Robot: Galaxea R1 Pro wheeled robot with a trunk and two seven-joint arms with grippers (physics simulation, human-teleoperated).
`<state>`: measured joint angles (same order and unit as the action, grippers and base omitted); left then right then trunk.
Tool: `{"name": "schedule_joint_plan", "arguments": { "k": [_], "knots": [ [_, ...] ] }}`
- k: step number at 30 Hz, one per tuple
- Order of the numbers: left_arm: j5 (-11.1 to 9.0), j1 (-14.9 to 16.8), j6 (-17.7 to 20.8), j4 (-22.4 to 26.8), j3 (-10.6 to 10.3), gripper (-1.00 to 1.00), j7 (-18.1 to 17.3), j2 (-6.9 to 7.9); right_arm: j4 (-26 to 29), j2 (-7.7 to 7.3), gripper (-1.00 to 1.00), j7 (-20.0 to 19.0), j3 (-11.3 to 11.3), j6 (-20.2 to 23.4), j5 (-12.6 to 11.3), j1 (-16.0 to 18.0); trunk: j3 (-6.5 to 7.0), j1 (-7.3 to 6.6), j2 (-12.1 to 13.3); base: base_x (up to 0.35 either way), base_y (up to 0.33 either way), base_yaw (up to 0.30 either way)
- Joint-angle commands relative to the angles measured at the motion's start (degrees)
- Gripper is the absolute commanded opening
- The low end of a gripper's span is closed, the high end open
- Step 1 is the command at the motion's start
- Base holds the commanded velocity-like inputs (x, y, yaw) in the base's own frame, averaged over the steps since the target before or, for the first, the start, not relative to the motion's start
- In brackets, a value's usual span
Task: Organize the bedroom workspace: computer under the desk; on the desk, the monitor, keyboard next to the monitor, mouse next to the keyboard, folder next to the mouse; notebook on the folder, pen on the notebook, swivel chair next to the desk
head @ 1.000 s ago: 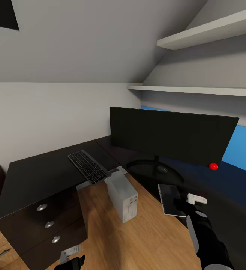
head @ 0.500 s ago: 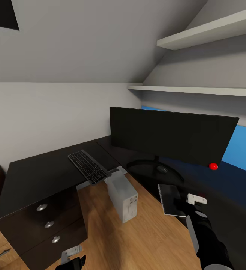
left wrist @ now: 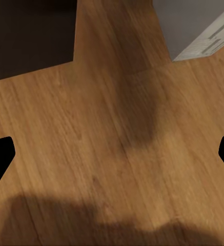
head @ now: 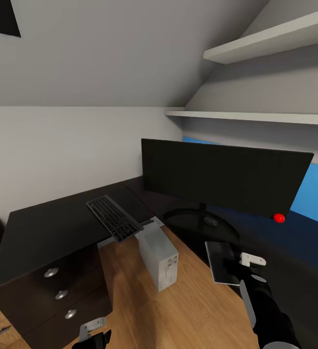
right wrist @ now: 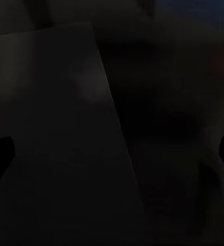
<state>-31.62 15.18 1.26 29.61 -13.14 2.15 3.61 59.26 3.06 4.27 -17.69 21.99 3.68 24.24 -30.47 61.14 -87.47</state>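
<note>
Now view shifted slightly, notebook (head: 223,262) unmoved on desk (head: 47,228), right jaws beside it

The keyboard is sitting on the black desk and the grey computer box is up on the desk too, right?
Not quite. The keyboard does sit on the black desk, but the grey computer box stands on the wooden floor beside the desk's edge, not on top. The head view shows it.

The monitor (head: 224,177) hides part of the blue wall panel, and the picture's edge crops the rest.
</note>
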Motion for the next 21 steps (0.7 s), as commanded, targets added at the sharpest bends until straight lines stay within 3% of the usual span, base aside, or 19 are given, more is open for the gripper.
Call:
{"name": "schedule_joint_plan", "arguments": {
  "k": [1,21],
  "knots": [
    [-0.5,0.0,0.1,0.1,-0.4,1.00,0.2,0.08,-0.2,0.05,1.00,-0.1,-0.1,0.4,0.4,0.0,-0.07,0.01,0.0,0.034,0.000,0.000],
    [-0.5,0.0,0.1,0.1,-0.4,1.00,0.2,0.08,-1.5,0.08,1.00,-0.3,0.2,0.1,0.3,0.0,-0.07,0.01,0.0,0.006,0.000,0.000]
  ]
}}
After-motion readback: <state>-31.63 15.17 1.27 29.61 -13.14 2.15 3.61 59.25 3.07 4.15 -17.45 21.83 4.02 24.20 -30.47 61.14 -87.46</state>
